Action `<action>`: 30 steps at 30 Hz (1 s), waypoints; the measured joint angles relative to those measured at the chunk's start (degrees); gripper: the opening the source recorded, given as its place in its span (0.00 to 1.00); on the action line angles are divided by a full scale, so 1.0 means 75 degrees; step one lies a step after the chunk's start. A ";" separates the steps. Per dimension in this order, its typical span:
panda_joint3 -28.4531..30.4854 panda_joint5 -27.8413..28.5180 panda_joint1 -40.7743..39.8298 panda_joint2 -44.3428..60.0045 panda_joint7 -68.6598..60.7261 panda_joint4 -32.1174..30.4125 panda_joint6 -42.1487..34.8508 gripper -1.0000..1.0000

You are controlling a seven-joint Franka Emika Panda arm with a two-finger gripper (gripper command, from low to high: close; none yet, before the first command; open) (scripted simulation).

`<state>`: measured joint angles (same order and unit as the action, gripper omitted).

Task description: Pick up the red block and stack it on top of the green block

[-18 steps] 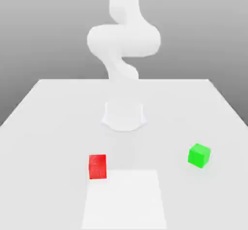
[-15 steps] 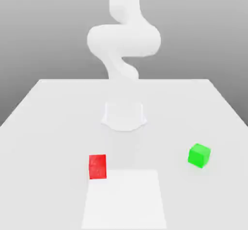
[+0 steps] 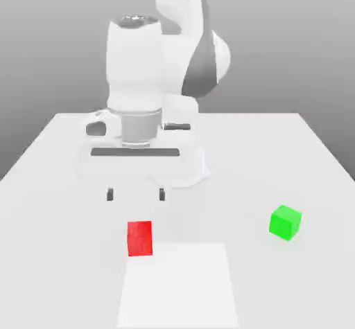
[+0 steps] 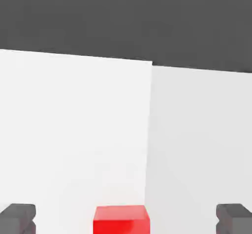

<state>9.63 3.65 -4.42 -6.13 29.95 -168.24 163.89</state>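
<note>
The red block (image 3: 140, 238) sits on the white table (image 3: 62, 182) toward the exterior view's left, near the front. The green block (image 3: 285, 221) rests on the table at the exterior view's right, apart from the red one. My gripper (image 3: 136, 194) hangs open above the table, just behind the red block and higher than it, fingers pointing down with nothing between them. In the hand view the red block (image 4: 121, 220) shows between the two dark fingertips (image 4: 17, 218), which stand wide apart.
A brighter white square patch (image 3: 179, 286) lies on the table in front of the red block. The arm's round base (image 3: 187, 172) stands at the table's middle, behind the gripper.
The arm, which stood folded upright at the back, has swung forward and down; the hand now hangs over the table behind the red block. Both blocks stay where they were.
</note>
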 joint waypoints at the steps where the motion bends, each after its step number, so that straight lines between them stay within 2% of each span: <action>1: 0.0008 -0.0160 0.0009 0.0375 -0.0154 -0.0026 0.0295 0.50; 5: -0.0373 -0.0937 -0.0177 0.1444 -0.0735 0.0046 0.1183 0.50; 7: -0.0808 -0.1195 -0.0561 0.1918 -0.0941 0.0094 0.1594 0.50; 8: -0.0971 -0.1256 -0.0715 0.2085 -0.0999 0.0109 0.1742 0.00; 15: -0.1008 -0.1221 -0.0760 0.2094 -0.0970 0.0111 0.1744 0.00; 21: -0.0660 -0.0404 -0.0650 0.0851 -0.0364 -0.0039 0.0671 0.00; 25: -0.0695 -0.0243 -0.0713 -0.0034 -0.0277 -0.0190 -0.0079 0.00; 30: -0.1540 -0.0617 0.0327 -0.0440 0.0141 -0.0101 -0.0545 0.00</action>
<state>-1.92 -0.98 -1.97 -9.43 31.00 -168.99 159.80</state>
